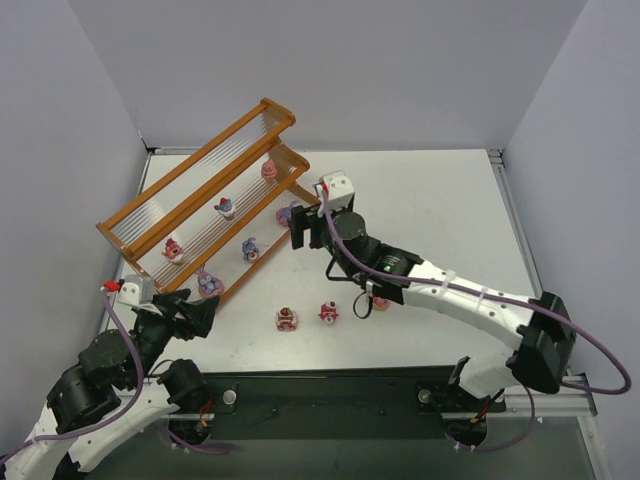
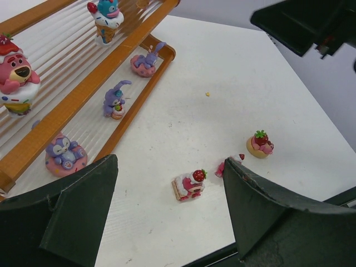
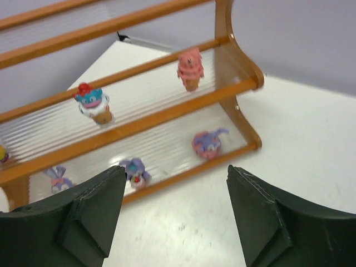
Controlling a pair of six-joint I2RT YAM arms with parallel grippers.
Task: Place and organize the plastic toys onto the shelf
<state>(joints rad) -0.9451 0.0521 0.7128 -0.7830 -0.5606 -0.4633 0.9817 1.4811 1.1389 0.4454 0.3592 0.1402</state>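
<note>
Cake toy is seen 3 o'clock of left gripper, 6 o'clock of right gripper; both are held wide, empty.

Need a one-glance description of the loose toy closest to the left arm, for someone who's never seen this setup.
Find the orange-brown shelf running diagonally across the white table; three toys stand loose on the table in front of it. Take the leftmost, the cake slice: a blocky pink-and-white layered wedge topped by a strawberry, while the strawberry tart further right is round.
</note>
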